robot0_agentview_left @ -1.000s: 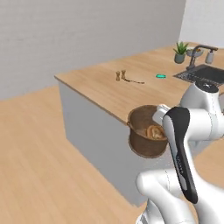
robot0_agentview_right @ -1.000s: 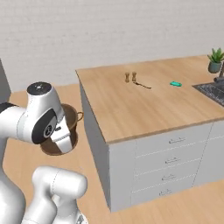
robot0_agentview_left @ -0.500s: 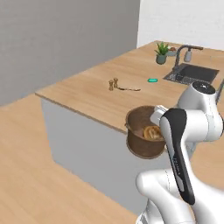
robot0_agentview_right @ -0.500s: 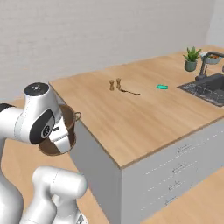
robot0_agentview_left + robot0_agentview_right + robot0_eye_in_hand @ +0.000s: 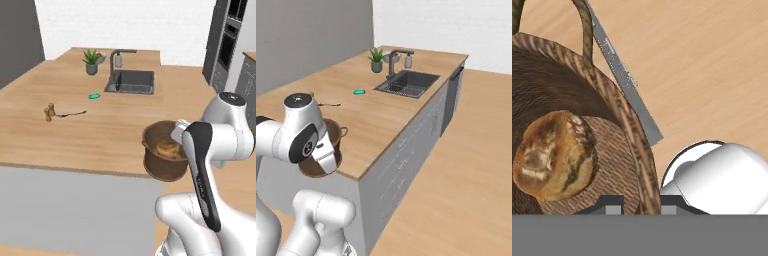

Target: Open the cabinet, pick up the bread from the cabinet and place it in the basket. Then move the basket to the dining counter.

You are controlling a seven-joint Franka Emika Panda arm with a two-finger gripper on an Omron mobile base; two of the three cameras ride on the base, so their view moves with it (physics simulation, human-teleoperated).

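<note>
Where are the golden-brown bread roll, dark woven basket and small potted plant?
golden-brown bread roll (image 5: 554,155), hand view, crust top.
dark woven basket (image 5: 162,167), left base view, outer wall.
small potted plant (image 5: 376,55), right base view, leaves.

Round dark brown woven basket (image 5: 162,162): your arm covers its right side in the left base view; in the hand view its left part runs off the picture.
Basket in the right base view (image 5: 331,137): you see just a strip of rim beside the white arm.
Small golden-brown bun (image 5: 168,148): you see only its top over the rim.
Gripper (image 5: 641,204): only the 2 dark tips straddling the basket wall show.
Small teal object (image 5: 93,96): too small to tell.
Light wooden island countertop (image 5: 105,131): left edge cut off.
</note>
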